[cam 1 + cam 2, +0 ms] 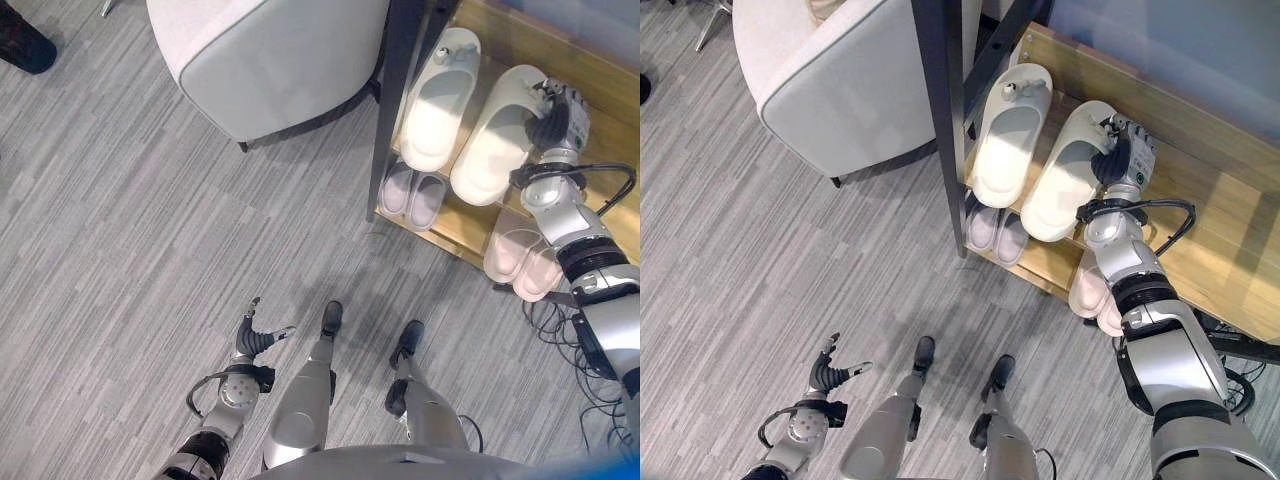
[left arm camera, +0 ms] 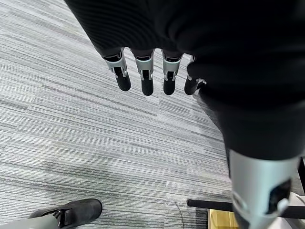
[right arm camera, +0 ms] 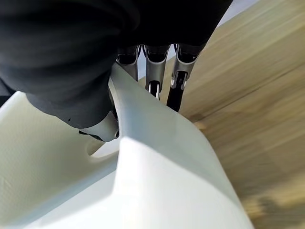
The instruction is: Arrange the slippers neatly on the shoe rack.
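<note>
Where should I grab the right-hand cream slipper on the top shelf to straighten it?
Probably by the strap edge at its toe end, coming level from the side: the right hand already pinches the cream slipper there, and the shoe rack's bare top shelf beside it leaves room.

Right hand (image 1: 1124, 147) reaches forward, fingers and thumb pinched closed; left hand (image 1: 256, 337) hangs low, fingers relaxed.

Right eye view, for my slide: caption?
Right robot hand grips a cream slipper beside its mate on the shoe rack.

Cream slippers (image 1: 470, 115), grey striped floor (image 1: 120, 230)
</note>
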{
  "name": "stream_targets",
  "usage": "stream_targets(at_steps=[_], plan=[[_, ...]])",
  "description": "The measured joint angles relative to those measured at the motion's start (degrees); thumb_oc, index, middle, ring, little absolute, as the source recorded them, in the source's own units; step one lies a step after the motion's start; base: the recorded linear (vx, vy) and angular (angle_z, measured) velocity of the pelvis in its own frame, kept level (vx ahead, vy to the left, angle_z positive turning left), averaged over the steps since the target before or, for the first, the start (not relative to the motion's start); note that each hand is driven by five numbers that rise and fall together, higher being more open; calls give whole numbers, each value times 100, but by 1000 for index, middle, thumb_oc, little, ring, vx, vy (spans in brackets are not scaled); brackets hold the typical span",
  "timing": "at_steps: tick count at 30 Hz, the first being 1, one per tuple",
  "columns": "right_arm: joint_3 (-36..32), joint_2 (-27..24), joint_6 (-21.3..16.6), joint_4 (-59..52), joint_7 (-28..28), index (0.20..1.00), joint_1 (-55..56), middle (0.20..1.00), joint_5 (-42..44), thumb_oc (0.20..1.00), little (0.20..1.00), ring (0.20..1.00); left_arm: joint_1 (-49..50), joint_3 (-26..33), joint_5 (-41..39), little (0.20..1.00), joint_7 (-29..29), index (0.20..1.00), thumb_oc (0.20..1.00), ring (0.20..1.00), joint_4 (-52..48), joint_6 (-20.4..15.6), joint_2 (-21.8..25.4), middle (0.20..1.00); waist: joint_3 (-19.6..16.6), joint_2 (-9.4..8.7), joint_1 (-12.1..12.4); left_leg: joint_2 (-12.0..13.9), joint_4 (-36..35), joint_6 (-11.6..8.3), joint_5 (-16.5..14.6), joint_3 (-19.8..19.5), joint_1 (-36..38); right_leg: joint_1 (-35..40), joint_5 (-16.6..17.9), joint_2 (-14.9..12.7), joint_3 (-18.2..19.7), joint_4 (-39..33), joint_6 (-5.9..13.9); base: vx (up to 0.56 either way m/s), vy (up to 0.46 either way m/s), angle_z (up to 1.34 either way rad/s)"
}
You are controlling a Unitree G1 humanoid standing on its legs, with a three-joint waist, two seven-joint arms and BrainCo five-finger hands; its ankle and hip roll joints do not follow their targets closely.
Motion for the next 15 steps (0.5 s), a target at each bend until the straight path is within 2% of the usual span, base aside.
stream_targets(at_steps=[5,6,7,15], plan=[[24,0,-51,74,54,200,-93,200,61,200,200,200,-103,-1,-2,1000,-1,1000,1000,1000,2,-9,36,1000,66,-63,93,3,-1,-12,19,-35,-26,6,-1,13,-49,0,1,20,-8,5],[21,0,-73,186,52,765,-154,765,136,765,765,765,-107,0,-2,1000,-1,1000,1000,1000,2,-9,47,1000,67,-60,85,3,-1,-20,30,-72,-40,6,-1,16,-89,0,1,20,2,22],[-8,-1,-76,448,46,1000,-314,1000,225,1000,1000,1000,-119,-1,-3,1000,-2,1000,1000,1000,2,-9,57,1000,68,-59,73,5,2,-44,68,-169,-97,-3,-2,10,-167,-1,1,18,2,25],[-225,-4,0,513,-281,1000,-352,1000,329,1000,1000,1000,-158,-10,-2,1000,-2,1000,1000,1000,114,-5,64,1000,67,-55,117,-11,2,-49,114,-212,-152,-20,-1,-6,-191,-1,1,6,0,5]])
